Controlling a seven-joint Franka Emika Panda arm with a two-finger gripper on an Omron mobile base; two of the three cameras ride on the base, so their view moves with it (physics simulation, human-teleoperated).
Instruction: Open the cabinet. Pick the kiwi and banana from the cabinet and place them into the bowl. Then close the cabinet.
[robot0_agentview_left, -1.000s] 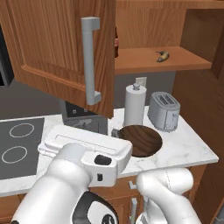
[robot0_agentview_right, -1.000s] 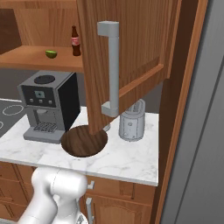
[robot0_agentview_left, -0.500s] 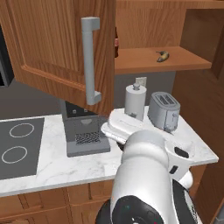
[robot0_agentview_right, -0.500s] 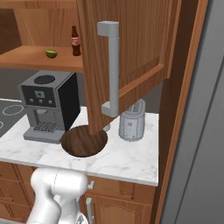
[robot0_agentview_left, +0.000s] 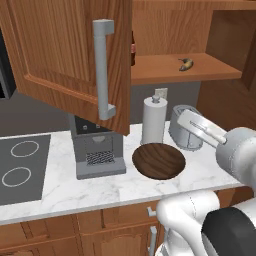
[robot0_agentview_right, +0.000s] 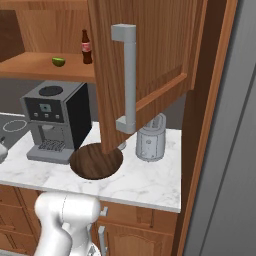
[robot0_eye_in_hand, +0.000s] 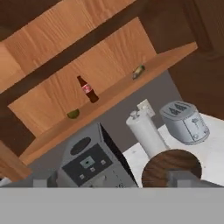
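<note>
Left base view: the cabinet (robot0_agentview_left: 75, 60) stands open, its left door swung toward the camera with the grey bar handle (robot0_agentview_left: 102, 70) at about 11 o'clock. The banana (robot0_agentview_left: 186, 63) lies on the wooden shelf at 1 o'clock. Below, the bowl (robot0_agentview_left: 159, 160) sits on the marble counter (robot0_agentview_left: 60, 187), just right of the coffee machine (robot0_agentview_left: 95, 147) and in front of the paper towel roll (robot0_agentview_left: 154, 120) and toaster (robot0_agentview_left: 185, 132).

Right base view: the kiwi (robot0_agentview_right: 58, 62) rests on the shelf at 10 o'clock, the red-labelled bottle (robot0_agentview_right: 86, 47) just beside it. The bowl lies between coffee machine and toaster (partly behind the door's lower corner).

Hand view: the gripper (robot0_eye_in_hand: 111, 180) is spread wide with nothing between its tips (robot0_eye_in_hand: 181, 177). Kiwi, bottle and banana line the tilted shelf.
</note>
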